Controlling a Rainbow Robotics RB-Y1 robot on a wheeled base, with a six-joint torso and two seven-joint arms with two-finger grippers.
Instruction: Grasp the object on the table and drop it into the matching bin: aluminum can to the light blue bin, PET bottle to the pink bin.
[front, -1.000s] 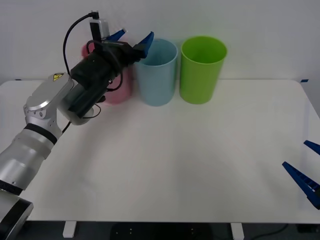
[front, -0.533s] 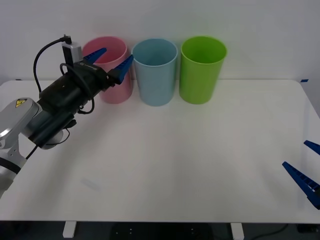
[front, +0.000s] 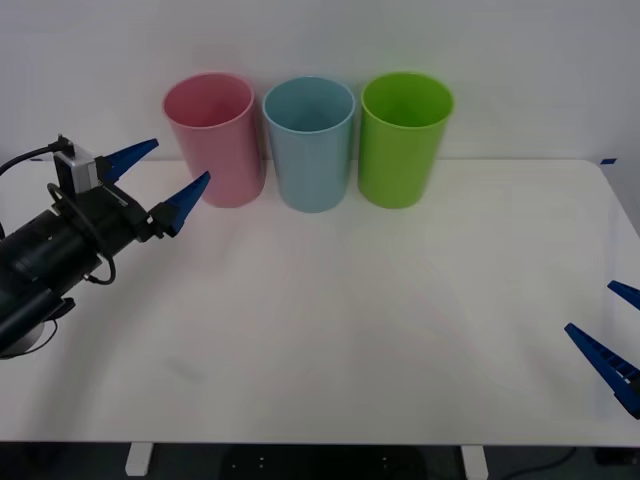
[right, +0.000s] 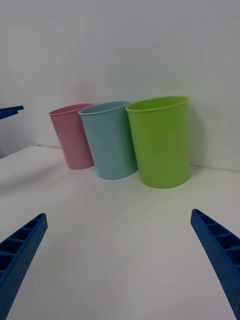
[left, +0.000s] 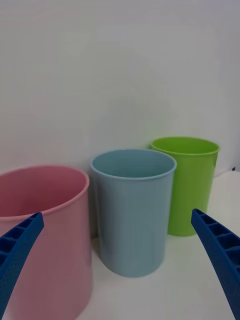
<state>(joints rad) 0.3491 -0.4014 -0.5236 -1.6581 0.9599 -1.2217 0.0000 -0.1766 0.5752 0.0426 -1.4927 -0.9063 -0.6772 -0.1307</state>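
My left pincer (front: 150, 178) hangs over the left part of the tabletop (front: 340, 320), its two blue fingers spread wide and pinching nothing. It points toward the row of bins at the far edge and sits just short of the pink bin (front: 213, 137), to that bin's left. From my left wrist, the pink bin (left: 45, 235) is closest, the light blue bin (left: 132, 210) stands right behind it and the lime green bin (left: 187, 182) is farthest.

In the front view the light blue bin (front: 310, 140) stands between the pink one and the lime green bin (front: 405, 135), all three upright and nearly touching at the rims.

I cannot find the aluminum can: nothing lies on the tabletop and neither pincer holds it. The bins' insides are mostly hidden from me, so I judge it may already lie inside one of them, likely the light blue one, but I cannot tell that for sure.

My right pincer (front: 615, 345) waits well above the tabletop's right edge, also spread and empty, well apart from the bins. Its wrist camera looks across at the lime green bin (right: 160, 142) nearest, then the light blue bin (right: 110, 140), then the pink bin (right: 72, 135).

With no can to reach for, my left arm is the nearer one to the bins, and I judge the next move is just pulling it clear.
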